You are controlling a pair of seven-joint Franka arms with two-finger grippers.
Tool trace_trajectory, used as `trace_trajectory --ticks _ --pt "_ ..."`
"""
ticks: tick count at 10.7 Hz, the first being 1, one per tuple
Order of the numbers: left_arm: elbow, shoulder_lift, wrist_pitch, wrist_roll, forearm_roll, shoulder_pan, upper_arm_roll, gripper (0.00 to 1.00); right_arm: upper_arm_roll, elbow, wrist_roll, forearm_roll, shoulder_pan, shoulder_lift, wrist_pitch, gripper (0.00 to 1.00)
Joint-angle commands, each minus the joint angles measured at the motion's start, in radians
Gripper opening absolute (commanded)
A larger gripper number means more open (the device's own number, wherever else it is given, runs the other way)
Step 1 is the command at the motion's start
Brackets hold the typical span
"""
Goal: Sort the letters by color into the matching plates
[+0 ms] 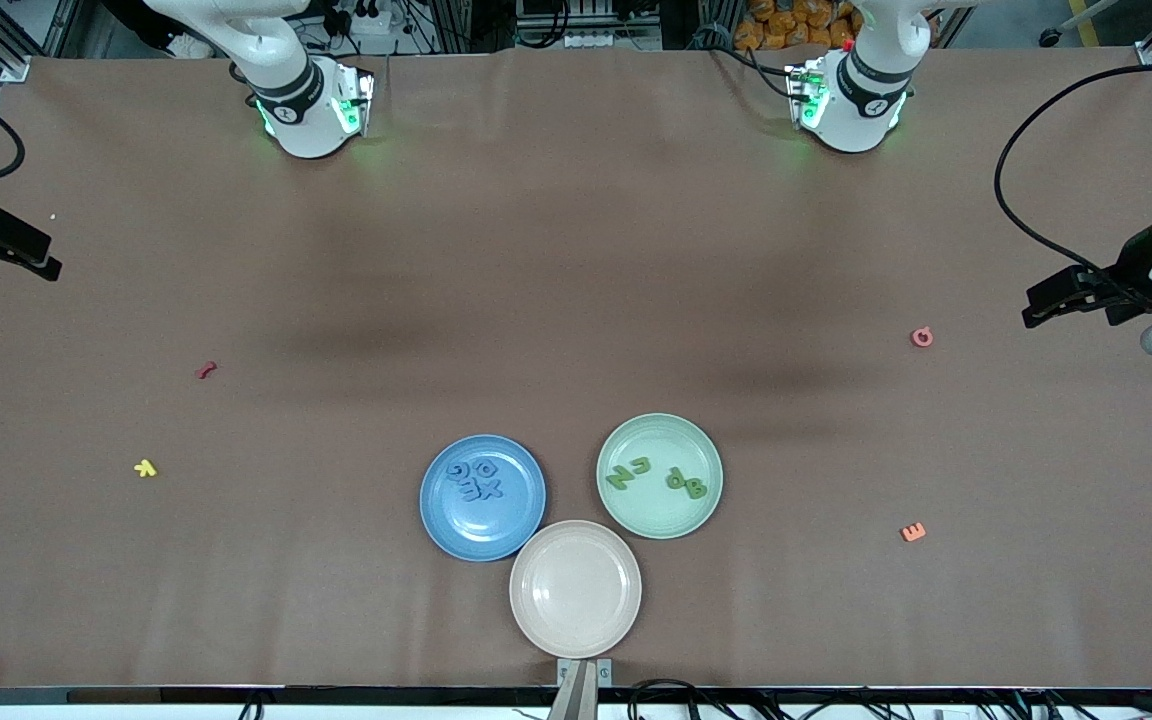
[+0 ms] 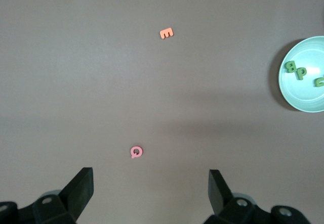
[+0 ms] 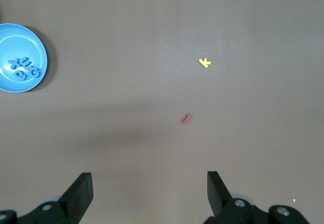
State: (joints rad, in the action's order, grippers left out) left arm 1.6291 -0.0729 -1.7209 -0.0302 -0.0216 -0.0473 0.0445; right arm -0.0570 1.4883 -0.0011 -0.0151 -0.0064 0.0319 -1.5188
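Note:
The blue plate [image 1: 496,528] holds several blue letters [image 1: 474,478]. The mint green plate [image 1: 658,440] holds several green letters [image 1: 656,477]. The beige-pink plate [image 1: 575,589] is empty, nearest the front camera. A pink Q [image 1: 922,337] and an orange E [image 1: 913,532] lie toward the left arm's end. A red letter [image 1: 205,369] and a yellow K [image 1: 145,467] lie toward the right arm's end. My left gripper [image 2: 151,193] is open and empty, up over the table beside the pink Q [image 2: 136,152]. My right gripper [image 3: 150,193] is open and empty, up over the table's right-arm end.
The three plates sit in a cluster near the table's front edge. The left wrist view shows the orange E [image 2: 166,33] and the green plate [image 2: 309,90]. The right wrist view shows the blue plate [image 3: 20,37], the yellow K [image 3: 204,62] and the red letter [image 3: 187,119].

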Motion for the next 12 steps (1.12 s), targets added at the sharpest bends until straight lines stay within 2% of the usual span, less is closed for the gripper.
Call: trace_trajectory --ticks 1,6,12 --pt "-0.012 0.044 0.006 0.001 -0.017 -0.003 0.009 1.0 0.012 -0.008 0.015 -0.005 -0.015 0.003 0.002 1.0" --pt "0.034 0.116 0.03 -0.129 -0.018 -0.003 0.089 1.0 0.012 -0.01 0.013 -0.002 -0.015 0.003 -0.003 1.0" --pt "-0.021 0.101 0.072 -0.129 -0.03 -0.005 0.103 1.0 0.012 -0.01 0.009 0.0 -0.017 0.005 -0.003 1.0"
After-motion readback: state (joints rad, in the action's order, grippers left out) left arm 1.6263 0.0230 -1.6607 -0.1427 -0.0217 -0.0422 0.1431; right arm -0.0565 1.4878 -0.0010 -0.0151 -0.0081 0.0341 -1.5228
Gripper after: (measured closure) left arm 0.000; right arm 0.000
